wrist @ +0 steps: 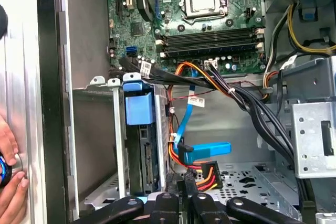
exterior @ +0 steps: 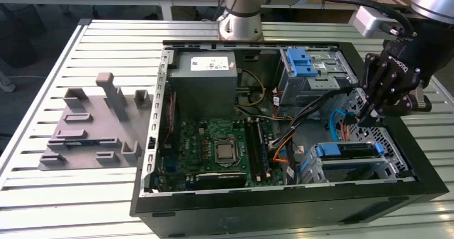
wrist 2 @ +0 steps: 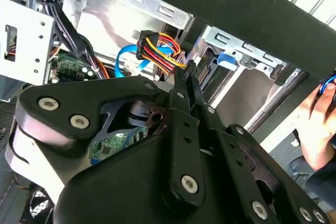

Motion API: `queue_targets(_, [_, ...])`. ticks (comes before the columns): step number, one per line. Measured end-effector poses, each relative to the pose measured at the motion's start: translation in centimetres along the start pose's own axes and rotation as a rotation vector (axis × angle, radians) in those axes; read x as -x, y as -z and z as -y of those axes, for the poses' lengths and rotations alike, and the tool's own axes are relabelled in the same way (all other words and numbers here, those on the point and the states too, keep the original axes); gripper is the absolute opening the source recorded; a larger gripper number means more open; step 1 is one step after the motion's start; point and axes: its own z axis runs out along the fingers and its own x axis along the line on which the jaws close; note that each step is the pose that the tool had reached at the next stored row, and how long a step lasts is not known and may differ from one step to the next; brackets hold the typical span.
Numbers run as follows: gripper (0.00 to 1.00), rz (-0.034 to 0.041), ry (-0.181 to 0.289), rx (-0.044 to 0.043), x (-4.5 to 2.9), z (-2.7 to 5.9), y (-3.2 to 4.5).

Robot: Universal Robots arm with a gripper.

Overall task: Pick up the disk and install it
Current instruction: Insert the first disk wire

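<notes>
The disk [exterior: 345,150] sits in the lower drive cage at the front right of the open computer case, its blue carrier frame facing up. In the first wrist view the disk [wrist: 140,150] stands on edge in the cage under its blue handle. My gripper [exterior: 369,114] hangs inside the case just behind that cage, its fingers nearly closed, with something thin between them. In both wrist views the fingertips [wrist 2: 185,74] [wrist: 185,195] end right at a connector with red, yellow and black wires [wrist: 207,174]. A blue data cable [wrist: 202,151] lies beside it.
The case [exterior: 284,207] lies open on a slatted metal table, with the motherboard [exterior: 220,148] and grey power supply [exterior: 206,82] on the exterior view's left. A second blue-fronted bay [exterior: 303,65] sits at the back. A grey fixture plate [exterior: 92,127] lies left. A person's hand [wrist: 9,182] rests outside the case wall.
</notes>
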Motion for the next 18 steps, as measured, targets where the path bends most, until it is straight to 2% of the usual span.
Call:
queue_targets(10, [0.16,0.0049,0.014,-0.0089,-1.47,-0.18,-0.27])
queue_targets(15, [0.16,0.008,0.036,-0.0146,-1.77,-0.26,-0.4])
queue_targets(18, [0.16,0.0135,0.042,-0.018,-2.0,-0.4,-0.5])
